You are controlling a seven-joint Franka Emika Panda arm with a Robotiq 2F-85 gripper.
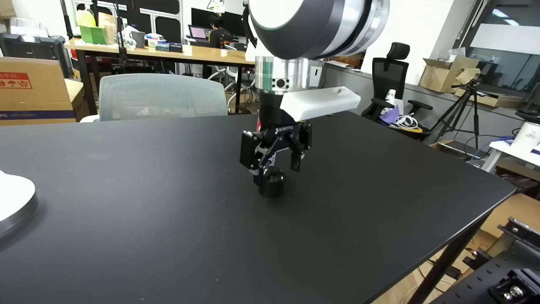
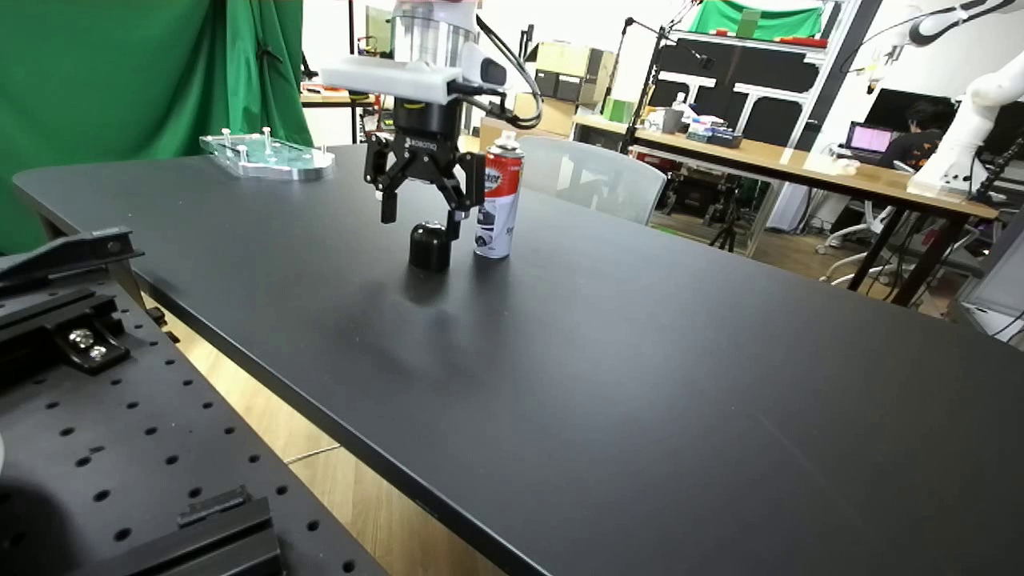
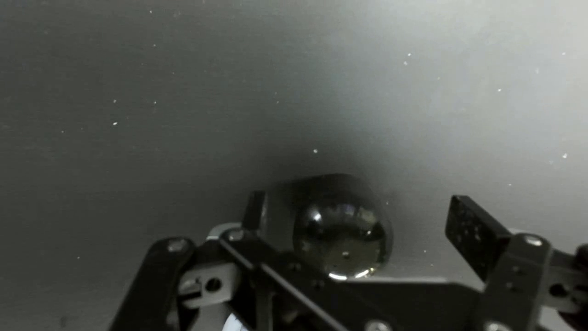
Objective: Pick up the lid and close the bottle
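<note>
The lid is a shiny black dome standing on the dark table. It also shows in an exterior view and in the wrist view. My gripper is open with its fingers pointing down, low over the lid. In the wrist view the lid appears between the fingers, closer to the left finger, touching neither visibly. The bottle, a white can with a red label and bare white nozzle, stands upright beside the gripper. In an exterior view it is mostly hidden behind the gripper.
A clear plate with white posts lies at the table's far end. A white round object stands at a table edge. A grey mesh chair stands behind the table. A black perforated rail frame lies along the near side.
</note>
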